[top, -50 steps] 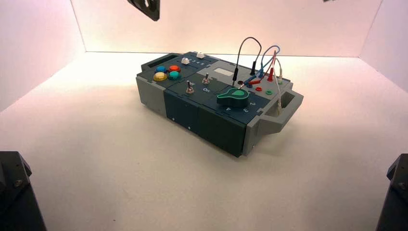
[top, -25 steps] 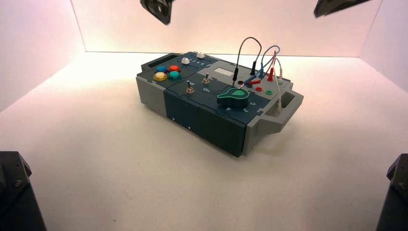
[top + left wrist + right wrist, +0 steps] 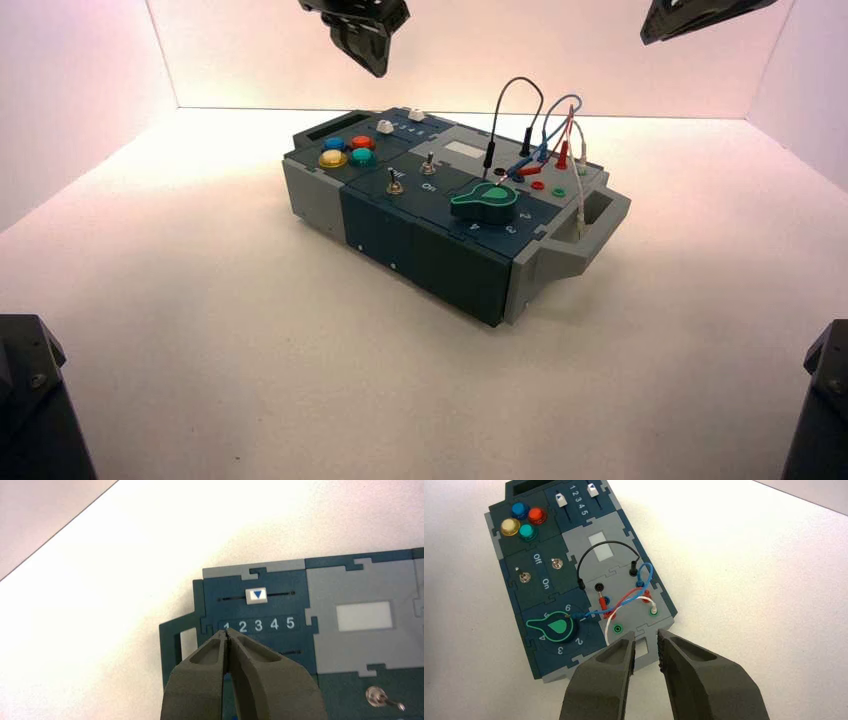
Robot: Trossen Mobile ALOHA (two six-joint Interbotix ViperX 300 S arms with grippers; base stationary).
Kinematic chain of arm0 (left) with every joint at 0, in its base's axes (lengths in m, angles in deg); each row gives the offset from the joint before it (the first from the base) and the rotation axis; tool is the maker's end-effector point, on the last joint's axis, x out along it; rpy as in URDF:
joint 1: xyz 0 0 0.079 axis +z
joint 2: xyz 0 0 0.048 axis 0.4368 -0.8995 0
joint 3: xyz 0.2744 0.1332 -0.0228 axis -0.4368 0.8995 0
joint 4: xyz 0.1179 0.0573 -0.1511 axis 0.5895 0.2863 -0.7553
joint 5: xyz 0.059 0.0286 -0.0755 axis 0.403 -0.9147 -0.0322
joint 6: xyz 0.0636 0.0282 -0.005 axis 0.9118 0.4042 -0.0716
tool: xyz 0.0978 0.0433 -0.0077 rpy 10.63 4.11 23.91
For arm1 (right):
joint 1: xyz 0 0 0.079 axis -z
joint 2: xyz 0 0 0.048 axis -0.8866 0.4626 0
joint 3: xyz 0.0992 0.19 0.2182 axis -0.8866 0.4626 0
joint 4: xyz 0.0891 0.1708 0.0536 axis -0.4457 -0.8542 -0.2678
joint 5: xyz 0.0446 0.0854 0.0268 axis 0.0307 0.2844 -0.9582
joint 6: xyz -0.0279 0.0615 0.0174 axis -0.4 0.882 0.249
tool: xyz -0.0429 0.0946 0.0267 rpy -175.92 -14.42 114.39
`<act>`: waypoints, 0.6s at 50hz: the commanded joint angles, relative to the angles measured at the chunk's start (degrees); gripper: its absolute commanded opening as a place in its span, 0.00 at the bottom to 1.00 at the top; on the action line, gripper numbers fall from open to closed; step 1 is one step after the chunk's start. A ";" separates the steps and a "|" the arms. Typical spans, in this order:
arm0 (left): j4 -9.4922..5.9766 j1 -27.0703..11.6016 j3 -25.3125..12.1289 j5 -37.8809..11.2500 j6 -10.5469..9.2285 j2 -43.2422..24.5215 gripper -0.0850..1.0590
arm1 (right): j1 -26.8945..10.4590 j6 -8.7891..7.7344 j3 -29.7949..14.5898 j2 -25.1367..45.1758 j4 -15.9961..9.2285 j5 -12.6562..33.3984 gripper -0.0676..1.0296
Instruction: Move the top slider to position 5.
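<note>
The top slider (image 3: 256, 595) is a flat white knob with a blue triangle. It sits on its dark track on the box's far edge, level with the numeral 3, and it also shows as the farther white knob (image 3: 417, 114). Position 5 (image 3: 290, 623) ends the white number row 1 to 5. My left gripper (image 3: 227, 632) hangs above the box (image 3: 420, 245) near the numeral 1, shut on nothing, apart from the knob. It hides most of the second slider's track. My right gripper (image 3: 646, 640) hovers high, open, off the box's wire end.
The box carries several coloured buttons (image 3: 348, 150), two toggle switches (image 3: 427, 163), a green knob (image 3: 484, 203) and looped wires (image 3: 540, 130). A grey handle (image 3: 590, 225) juts from its right end. A second white slider knob (image 3: 385, 126) stands nearer.
My left gripper has come down and to the right, toward the box's far corner. My right gripper has entered the high view at the top right.
</note>
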 commanded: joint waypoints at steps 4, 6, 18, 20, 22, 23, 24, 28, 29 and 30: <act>-0.44 -0.18 -3.16 0.35 0.00 -2.11 0.05 | -0.26 -0.09 -1.67 0.35 -0.26 -0.97 0.30; -0.53 -0.18 -3.43 0.35 0.00 -2.64 0.05 | -0.26 -0.09 -1.58 0.35 -0.26 -0.97 0.30; -2.02 -0.18 -5.27 0.35 -0.09 -4.83 0.05 | -0.26 0.09 -1.58 1.76 -0.88 -0.97 0.30; -2.11 -0.09 -5.54 0.35 -0.09 -5.01 0.05 | -0.26 0.00 -1.67 2.29 -1.41 -0.97 0.30; -2.11 -0.09 -5.80 0.35 -0.09 -5.27 0.05 | -0.26 -0.09 -1.67 2.64 -1.58 -0.97 0.30; -2.11 -0.18 -5.89 0.35 -0.09 -5.36 0.05 | -0.26 -0.18 -1.67 2.81 -1.58 -0.97 0.30; -2.11 -0.18 -6.06 0.35 -0.09 -5.45 0.05 | -0.35 -0.18 -1.76 3.08 -1.67 -1.05 0.30; -2.11 -0.09 -6.59 0.35 -0.09 -5.98 0.05 | -0.88 -0.18 -1.76 3.52 -1.67 -1.23 0.30; -2.11 -0.18 -6.68 0.35 -0.09 -6.15 0.05 | -1.05 -0.18 -1.76 3.52 -1.85 -1.41 0.30; -2.11 -0.18 -6.68 0.44 -0.09 -6.24 0.05 | -1.32 -0.18 -1.76 3.52 -1.93 -1.58 0.30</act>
